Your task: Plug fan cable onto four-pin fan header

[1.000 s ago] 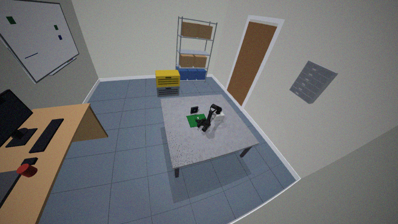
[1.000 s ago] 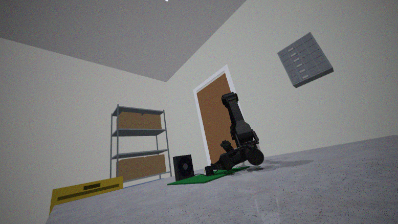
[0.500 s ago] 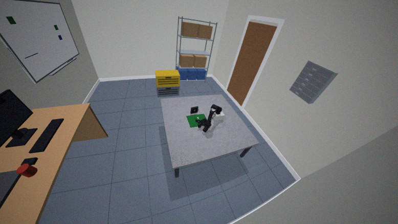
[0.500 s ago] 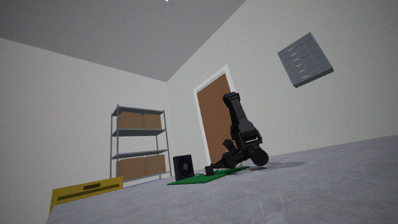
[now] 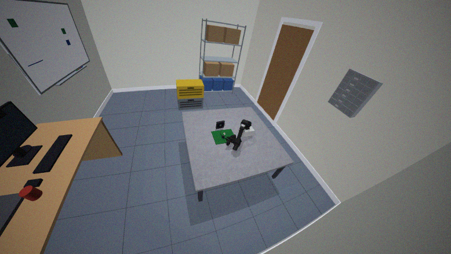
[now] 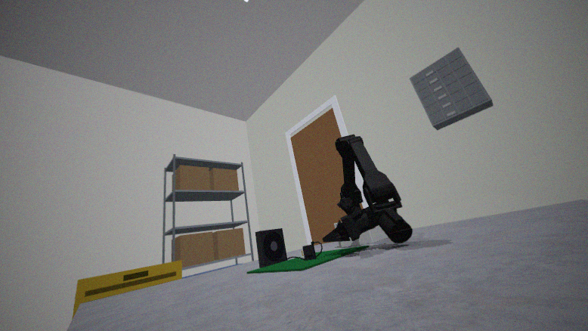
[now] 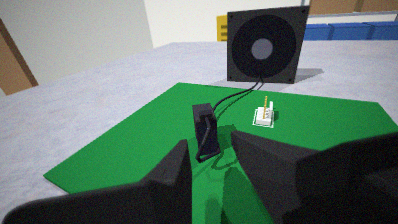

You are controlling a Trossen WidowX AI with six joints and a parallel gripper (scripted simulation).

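Observation:
A black fan (image 7: 265,45) (image 5: 219,124) (image 6: 270,247) stands upright at the far edge of the green board (image 7: 325,125) (image 5: 217,138) (image 6: 288,264). Its black cable (image 7: 235,96) runs to a black plug (image 7: 205,125) (image 6: 309,251) that rests on the board, tilted, left of the white four-pin header (image 7: 265,116) and apart from it. The header's gold pins are bare. My gripper (image 7: 209,141) (image 6: 329,237) (image 5: 228,138) is low over the board, its fingers partly open short of the plug, which lies ahead of their tips.
The board lies on a grey table (image 5: 236,170) (image 6: 369,287). The arm's base (image 5: 251,130) stands right of the board. A yellow crate (image 5: 189,89) and a shelf rack (image 5: 222,53) with boxes are beyond the table.

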